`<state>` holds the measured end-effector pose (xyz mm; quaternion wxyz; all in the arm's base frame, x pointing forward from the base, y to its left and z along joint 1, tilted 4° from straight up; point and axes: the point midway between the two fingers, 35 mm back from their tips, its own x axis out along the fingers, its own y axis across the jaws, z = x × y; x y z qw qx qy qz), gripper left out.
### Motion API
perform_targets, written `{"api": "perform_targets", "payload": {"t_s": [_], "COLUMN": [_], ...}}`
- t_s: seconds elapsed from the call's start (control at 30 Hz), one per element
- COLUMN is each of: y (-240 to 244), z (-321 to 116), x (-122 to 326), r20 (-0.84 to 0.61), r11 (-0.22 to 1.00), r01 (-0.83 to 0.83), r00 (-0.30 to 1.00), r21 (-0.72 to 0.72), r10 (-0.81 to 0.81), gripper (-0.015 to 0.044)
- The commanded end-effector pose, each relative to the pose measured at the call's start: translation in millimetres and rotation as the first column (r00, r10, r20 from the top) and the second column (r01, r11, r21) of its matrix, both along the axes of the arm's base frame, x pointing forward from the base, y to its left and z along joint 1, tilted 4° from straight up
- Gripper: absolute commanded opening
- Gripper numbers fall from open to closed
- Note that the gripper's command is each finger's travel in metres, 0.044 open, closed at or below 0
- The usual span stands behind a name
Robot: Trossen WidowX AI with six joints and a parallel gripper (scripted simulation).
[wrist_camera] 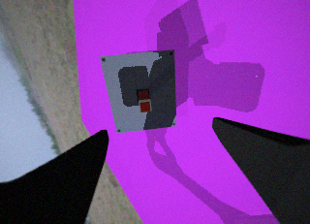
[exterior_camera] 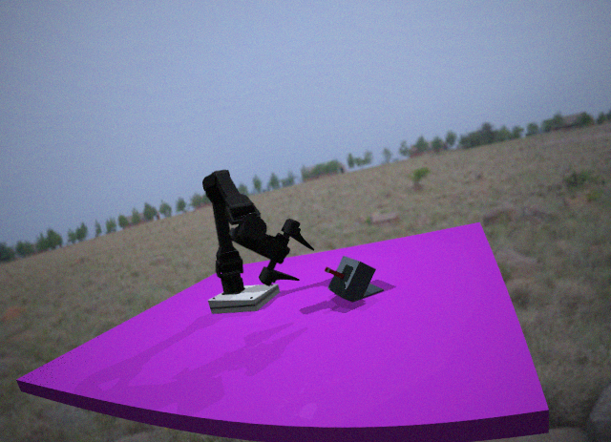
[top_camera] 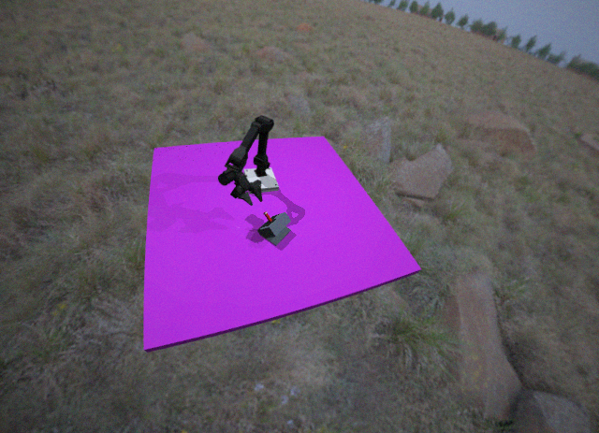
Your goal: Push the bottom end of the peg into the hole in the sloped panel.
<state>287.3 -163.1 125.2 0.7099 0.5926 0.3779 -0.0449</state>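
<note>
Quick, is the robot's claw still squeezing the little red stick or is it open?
Gripper: open, fingers spread wide, holding nothing. The red peg sits in the panel hole, apart from the gripper.
</note>
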Motion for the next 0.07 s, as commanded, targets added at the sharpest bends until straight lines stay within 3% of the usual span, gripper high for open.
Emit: {"api": "perform_targets", "payload": {"t_s": [0.0,0.03], "y": [-3.7,-4.0], "z": [6.0,6.4], "x": [-3.9,-4.5], "r20": [0.010,0.010], "r11": [1.000,1.000], "r01": [-0.002,-0.002], "r00": [1.000,1.000], "r21": [-0.008,-0.008], "r10": [0.002,0.002], "gripper": [0.0440,0.0440]}}
